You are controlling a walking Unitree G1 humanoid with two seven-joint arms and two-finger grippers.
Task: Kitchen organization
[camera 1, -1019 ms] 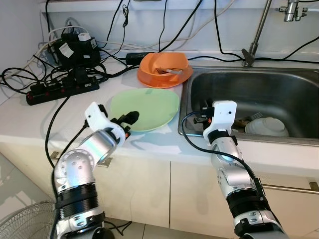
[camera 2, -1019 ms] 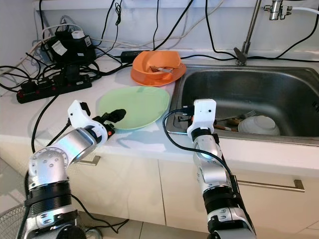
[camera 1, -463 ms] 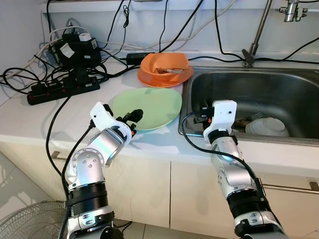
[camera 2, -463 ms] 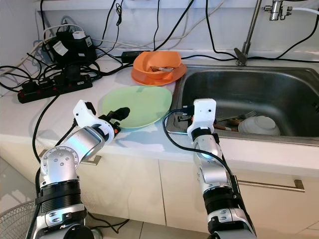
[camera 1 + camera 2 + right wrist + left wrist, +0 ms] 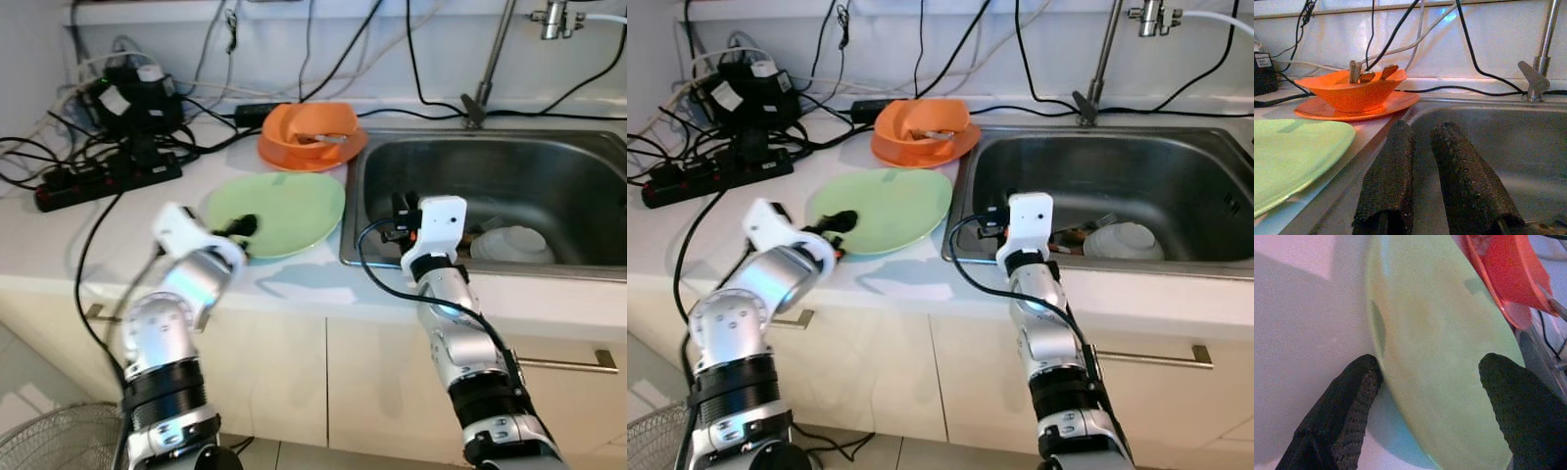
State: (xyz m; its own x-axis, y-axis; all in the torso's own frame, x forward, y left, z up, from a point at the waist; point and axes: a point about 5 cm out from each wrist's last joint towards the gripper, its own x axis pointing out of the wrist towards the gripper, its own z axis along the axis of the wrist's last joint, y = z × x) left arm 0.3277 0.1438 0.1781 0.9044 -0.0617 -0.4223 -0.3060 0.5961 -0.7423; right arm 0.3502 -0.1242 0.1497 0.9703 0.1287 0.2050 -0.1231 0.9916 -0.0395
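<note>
Left claw (image 5: 243,227) now spread astride green plate (image 5: 284,211) rim; orange bowl (image 5: 312,125) with utensils, perhaps chopsticks.

Two silver arms are built of rounded metallic segments joined by black ribbed collars near the lower frame edge. Each wrist ends in a white boxy housing. On the right arm (image 5: 460,333), a black cable loops from the housing down along the forearm. The left arm (image 5: 171,323) is blurred. The fingers (image 5: 1386,181) are black, long and coarsely textured, like rough foam.
</note>
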